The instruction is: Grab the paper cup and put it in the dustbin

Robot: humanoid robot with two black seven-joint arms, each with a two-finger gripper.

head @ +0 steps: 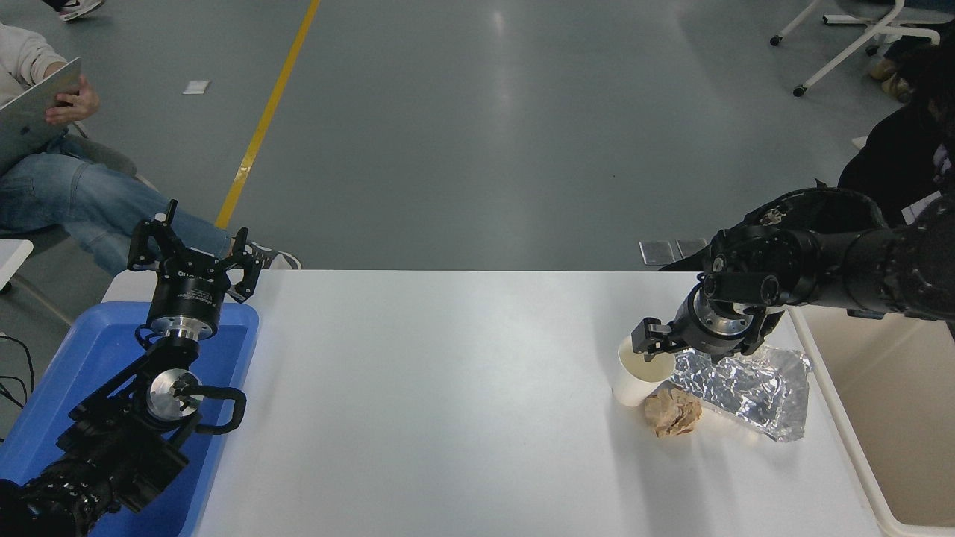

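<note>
The white paper cup (636, 379) stands upright on the white table (448, 388), right of centre. My right gripper (690, 344) is open and low over the cup's far rim. Its left finger (644, 335) is at the cup's mouth, and its other finger is over the foil bag. The beige dustbin (865, 477) stands at the table's right edge, to the right of the cup, partly hidden by my right arm. My left gripper (192, 250) is open and parked over the blue tray at the lower left.
A silver foil bag (753, 388) lies right beside the cup, and a crumpled brown paper ball (673, 414) touches the cup's near side. A blue tray (82, 358) sits at the left. A seated person (45, 171) is at the far left; another is at the far right.
</note>
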